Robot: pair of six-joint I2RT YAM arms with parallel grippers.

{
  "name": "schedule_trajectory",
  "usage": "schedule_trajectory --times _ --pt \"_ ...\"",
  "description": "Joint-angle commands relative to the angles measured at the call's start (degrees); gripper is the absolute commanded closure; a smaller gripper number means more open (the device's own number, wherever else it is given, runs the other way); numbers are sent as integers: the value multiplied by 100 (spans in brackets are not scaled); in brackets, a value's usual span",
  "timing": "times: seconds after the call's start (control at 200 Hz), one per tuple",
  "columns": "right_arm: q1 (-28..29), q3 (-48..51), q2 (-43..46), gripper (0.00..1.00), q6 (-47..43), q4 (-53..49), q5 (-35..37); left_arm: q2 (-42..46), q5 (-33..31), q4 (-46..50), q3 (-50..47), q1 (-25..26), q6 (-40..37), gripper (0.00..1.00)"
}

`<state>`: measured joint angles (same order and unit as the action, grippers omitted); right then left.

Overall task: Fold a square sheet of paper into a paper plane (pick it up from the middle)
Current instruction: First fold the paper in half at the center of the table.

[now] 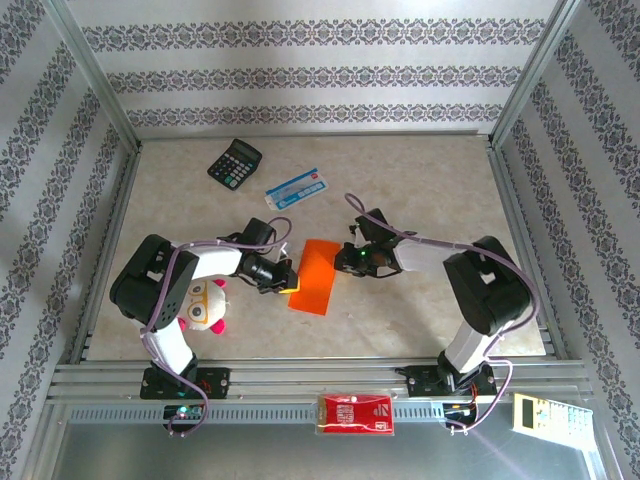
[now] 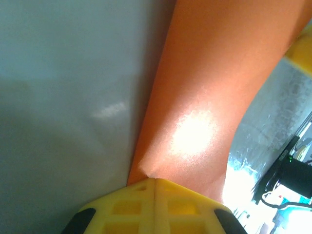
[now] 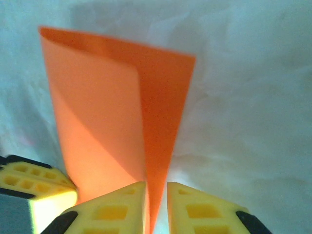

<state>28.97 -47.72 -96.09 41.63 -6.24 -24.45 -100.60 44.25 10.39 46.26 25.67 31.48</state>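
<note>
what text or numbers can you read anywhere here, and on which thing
None can be read.
Red flat packet at the near rail: white print, too small.
Blue-and-white flat packet: markings blurred.
Black calculator: key labels too small.
Pale device with keys at the near right corner: markings unreadable.
Bright orange folded paper sheet: blank.

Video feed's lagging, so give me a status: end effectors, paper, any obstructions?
Left end effector shut on the orange paper. Right end effector open at its far edge; paper folded over. Plush toy beside left arm, clear of the paper.
</note>
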Motion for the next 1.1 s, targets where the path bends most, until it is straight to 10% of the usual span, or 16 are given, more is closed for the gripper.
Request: schedule_trajectory --times 0.0,0.39,1.094 --pt "-13 160 349 80 -63 92 53 -51 -57 625 -65 247 -8 100" --pt "751 -113 -392 87 975 1512 -576 -82 -416 806 -113 325 121 100" --pt "1026 -736 -1371 90 1010 1040 64 -3 -460 984 -159 325 21 100"
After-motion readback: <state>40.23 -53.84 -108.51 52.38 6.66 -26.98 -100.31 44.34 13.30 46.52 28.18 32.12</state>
